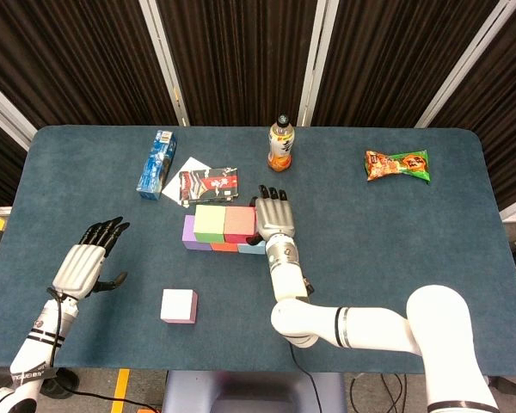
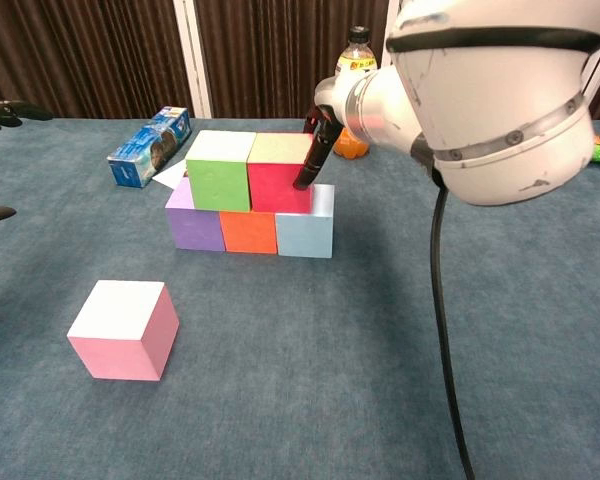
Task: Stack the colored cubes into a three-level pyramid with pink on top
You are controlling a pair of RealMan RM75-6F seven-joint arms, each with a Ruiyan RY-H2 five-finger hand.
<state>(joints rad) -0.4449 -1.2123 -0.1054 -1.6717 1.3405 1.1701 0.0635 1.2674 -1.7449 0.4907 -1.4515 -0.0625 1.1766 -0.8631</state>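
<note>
Meanwhile right robot hand (image 1: 275, 217) touches red cube's (image 2: 278, 172) right edge.

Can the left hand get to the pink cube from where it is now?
Probably yes. The left hand hangs open beside the pink cube, and only bare table lies between them; the stack stands further back.

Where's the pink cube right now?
The pink cube sits alone on the table's near left side, in front of the cube stack, between both hands.
</note>
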